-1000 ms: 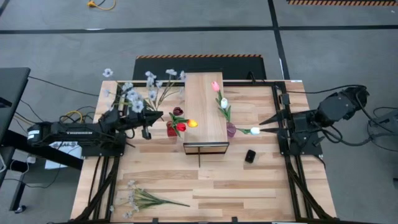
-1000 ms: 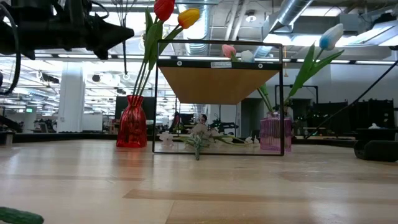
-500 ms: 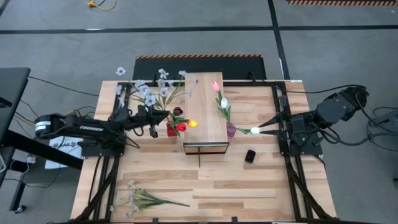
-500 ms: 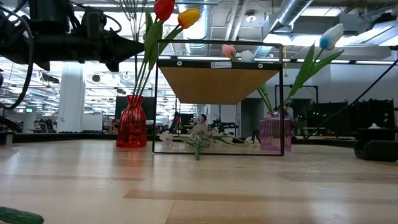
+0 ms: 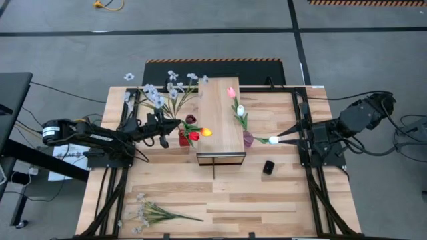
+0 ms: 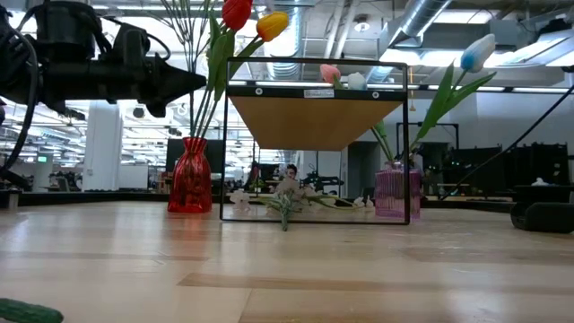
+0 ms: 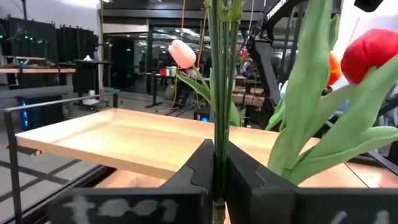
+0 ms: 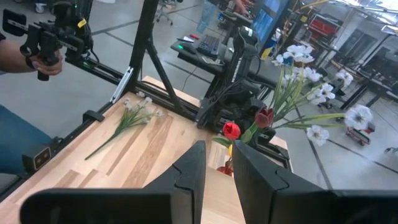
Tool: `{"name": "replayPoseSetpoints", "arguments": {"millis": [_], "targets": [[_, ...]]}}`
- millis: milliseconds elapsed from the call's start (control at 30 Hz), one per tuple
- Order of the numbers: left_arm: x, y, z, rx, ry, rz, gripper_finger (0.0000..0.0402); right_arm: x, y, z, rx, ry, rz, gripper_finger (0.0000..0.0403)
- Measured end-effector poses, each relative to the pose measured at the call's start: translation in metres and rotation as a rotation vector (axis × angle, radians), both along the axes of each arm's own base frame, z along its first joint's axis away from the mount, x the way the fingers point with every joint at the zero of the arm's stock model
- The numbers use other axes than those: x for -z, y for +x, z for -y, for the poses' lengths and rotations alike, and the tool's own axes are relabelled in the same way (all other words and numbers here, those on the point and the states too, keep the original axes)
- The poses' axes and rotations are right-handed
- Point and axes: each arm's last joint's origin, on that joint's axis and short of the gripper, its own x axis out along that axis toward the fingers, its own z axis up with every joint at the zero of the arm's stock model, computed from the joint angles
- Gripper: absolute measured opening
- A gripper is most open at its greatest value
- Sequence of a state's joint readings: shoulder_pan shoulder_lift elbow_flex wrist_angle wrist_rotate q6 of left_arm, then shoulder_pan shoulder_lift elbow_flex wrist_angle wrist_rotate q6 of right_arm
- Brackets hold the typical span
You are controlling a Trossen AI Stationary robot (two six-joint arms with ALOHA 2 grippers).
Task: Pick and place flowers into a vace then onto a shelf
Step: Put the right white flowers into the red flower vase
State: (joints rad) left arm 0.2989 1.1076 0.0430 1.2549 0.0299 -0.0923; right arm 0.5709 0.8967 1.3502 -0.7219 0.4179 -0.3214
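high view: I've got the left hand (image 5: 175, 123) clamped on a spray of pale blossoms (image 5: 163, 93), hovering just beside the red vase (image 5: 183, 138), which already has red and yellow tulips. The shelf (image 5: 219, 117) sits mid-table with a pink tulip (image 5: 231, 92) leaning over it. So I'd guess we're maybe halfway: no vase is on the shelf yet. Another spray (image 5: 152, 213) lies near the front edge of the table (image 5: 267, 207), untouched. The right hand (image 5: 279, 138) waits by the pink vase (image 5: 247, 139), at a white tulip; can't tell its grip from here.

low view: both vases stand on the table, either side of the shelf frame, not on the plank. Behind is a big open workshop with ducts and ceiling lights.

left wrist view: fingers shut tight on thin green stems, shelf plank just beyond.

right wrist view: slatted light wood, black frame rails, a person's hand (image 8: 46, 61) holding a controller further back.
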Motion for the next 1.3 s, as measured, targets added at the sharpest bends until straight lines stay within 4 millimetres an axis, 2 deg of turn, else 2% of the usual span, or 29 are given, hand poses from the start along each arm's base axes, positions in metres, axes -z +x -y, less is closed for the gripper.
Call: {"name": "replayPoseSetpoints", "arguments": {"millis": [1300], "targets": [[0.0049,0.0021,0.0031,0.039,-0.044,-0.038,0.0023,-0.0005,0.0001,0.0,0.001,0.002,0.004,0.007]]}}
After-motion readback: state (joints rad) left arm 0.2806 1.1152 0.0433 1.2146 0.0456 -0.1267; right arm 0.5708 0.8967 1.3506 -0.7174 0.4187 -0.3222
